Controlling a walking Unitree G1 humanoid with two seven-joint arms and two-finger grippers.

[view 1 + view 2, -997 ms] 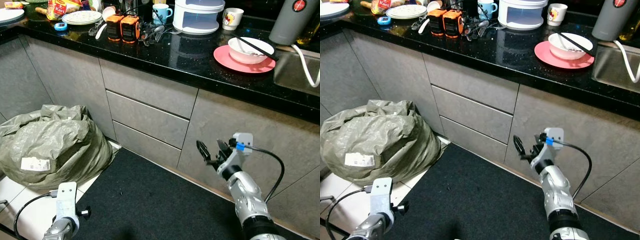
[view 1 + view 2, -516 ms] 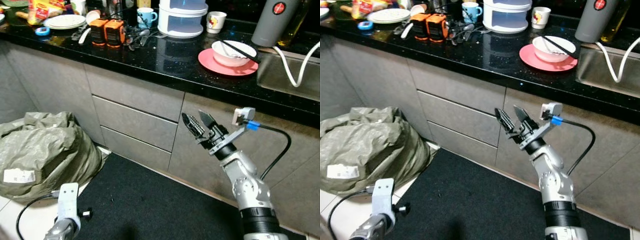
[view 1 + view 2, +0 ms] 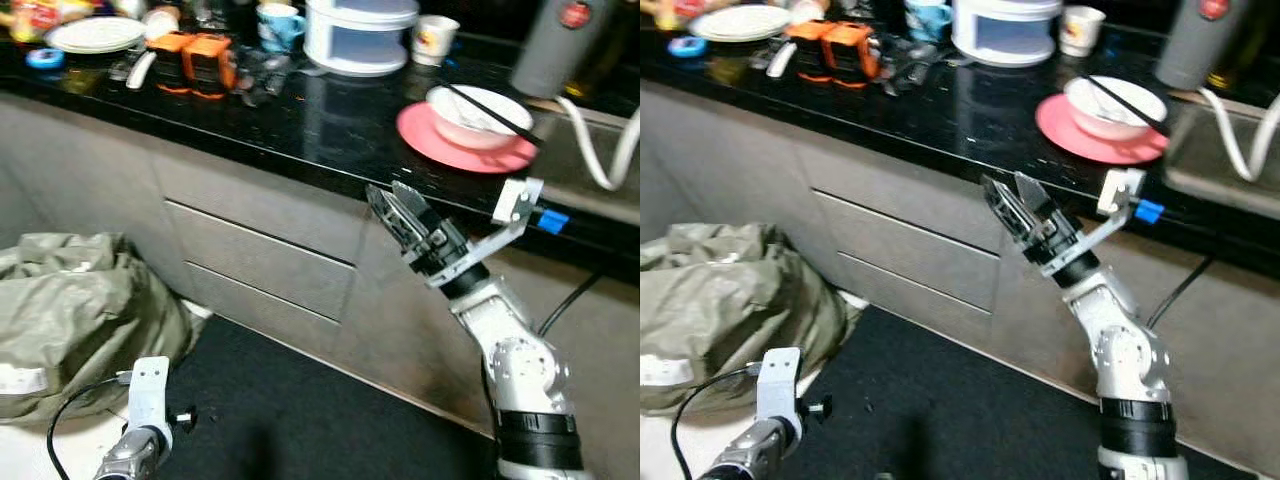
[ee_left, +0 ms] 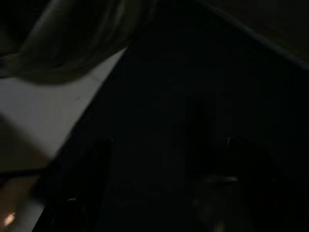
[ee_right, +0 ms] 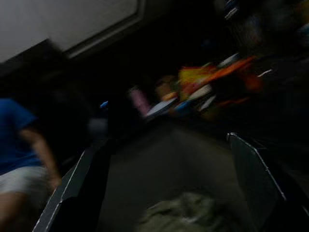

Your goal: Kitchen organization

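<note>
My right gripper is raised in front of the grey cabinet, a little above the level of the black countertop. It stands open with nothing between its fingers. On the counter, to the right of it, a white bowl with chopsticks across it sits on a pink plate. Further back are a white stacked container, a blue mug and a white mug. My left arm hangs idle low on the left; its gripper looks open over the dark mat.
Orange-and-black items and a white plate lie at the counter's left. A grey flask and white hose stand by the sink. A stuffed green bag lies on the floor left. A person in blue shows in the right wrist view.
My right arm has risen from low in front of the cabinet to a little above counter level, staying open. The camera has shifted. The left arm still hangs.
</note>
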